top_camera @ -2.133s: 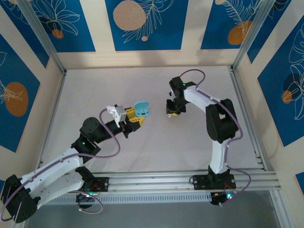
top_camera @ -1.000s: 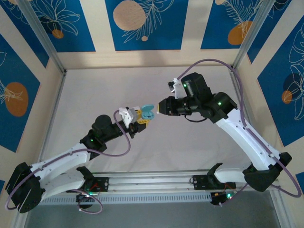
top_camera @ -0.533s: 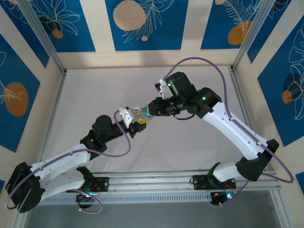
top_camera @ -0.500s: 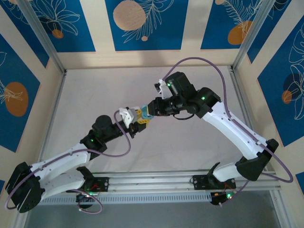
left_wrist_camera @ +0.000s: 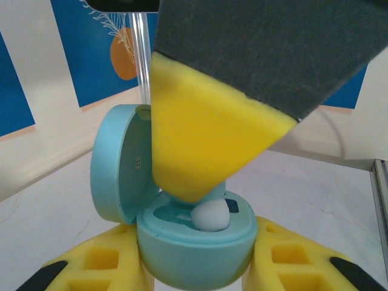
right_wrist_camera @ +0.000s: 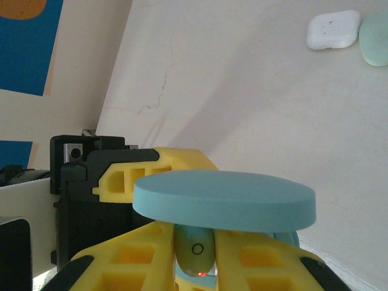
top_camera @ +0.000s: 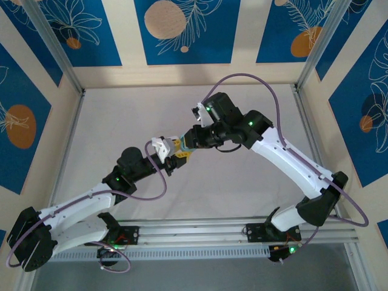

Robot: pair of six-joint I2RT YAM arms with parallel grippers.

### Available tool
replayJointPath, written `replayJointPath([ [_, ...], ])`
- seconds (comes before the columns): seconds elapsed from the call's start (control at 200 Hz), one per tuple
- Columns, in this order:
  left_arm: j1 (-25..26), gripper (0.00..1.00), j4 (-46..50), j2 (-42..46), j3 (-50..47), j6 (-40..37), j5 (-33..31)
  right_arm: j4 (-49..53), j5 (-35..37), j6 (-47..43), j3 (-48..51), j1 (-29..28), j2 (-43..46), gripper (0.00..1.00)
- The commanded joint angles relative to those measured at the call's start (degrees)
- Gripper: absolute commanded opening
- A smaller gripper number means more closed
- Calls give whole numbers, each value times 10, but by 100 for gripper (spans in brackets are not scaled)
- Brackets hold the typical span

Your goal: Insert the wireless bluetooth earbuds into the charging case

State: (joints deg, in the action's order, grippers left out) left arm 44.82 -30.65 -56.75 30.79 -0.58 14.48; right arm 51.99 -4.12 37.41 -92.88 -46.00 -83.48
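- The right gripper [right_wrist_camera: 195, 239] has its yellow jaws drawn almost together, pinching an earbud [right_wrist_camera: 194, 250]. The earbud is a pale greenish piece with a small ring mark and a red glow at its lower end.
- Just past the right gripper's fingertips, the lid [right_wrist_camera: 224, 200] of the charging case [left_wrist_camera: 194, 251] is seen edge-on. It is a flat teal disc spanning across both fingers.
- The left gripper [left_wrist_camera: 194, 273] has its jaws narrowed to the width of the case's round teal base and clamps it from both sides. The case stands upright above the fingers [left_wrist_camera: 91, 270], with its lid swung open and standing on its hinge at one side.
- In the open well of the case, just above the left gripper, sits a white bud [left_wrist_camera: 211, 216]. I cannot tell whether it is part of the pinched earbud.
- A yellow fingertip [left_wrist_camera: 194, 145] of the right gripper comes down right over the white bud. Whether the two touch cannot be made out.
- In the top view the two grippers meet tip to tip above the middle of the table [top_camera: 121, 121]. The left arm reaches in from its base and the right arm arches over from its side.
- Well beyond the right gripper, a closed white case [right_wrist_camera: 331, 29] lies on the table. Just beside it is a pale teal object [right_wrist_camera: 376, 39], cut off by the frame edge.
- Blue wall panels [top_camera: 182, 30] with leaf drawings stand behind the table.
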Motion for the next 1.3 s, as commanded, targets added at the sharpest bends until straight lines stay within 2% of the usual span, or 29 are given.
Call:
replayJointPath([
  [0.0,6,25,-28,8,17,-1,-5,12,13,2,-21,-10,-8,20],
  [0.87,6,25,-40,10,15,7,-9,24,-5,-15,-39,-13,-1,30],
  [1.01,7,25,-38,14,14,7,-8,8,5,-18,-22,-6,32,33],
  [1.181,6,25,-34,18,15,6,-7,-57,-17,-17,36,19,101,39],
  [1.296,6,25,-33,20,18,6,2,-88,-5,-11,71,39,147,42],
])
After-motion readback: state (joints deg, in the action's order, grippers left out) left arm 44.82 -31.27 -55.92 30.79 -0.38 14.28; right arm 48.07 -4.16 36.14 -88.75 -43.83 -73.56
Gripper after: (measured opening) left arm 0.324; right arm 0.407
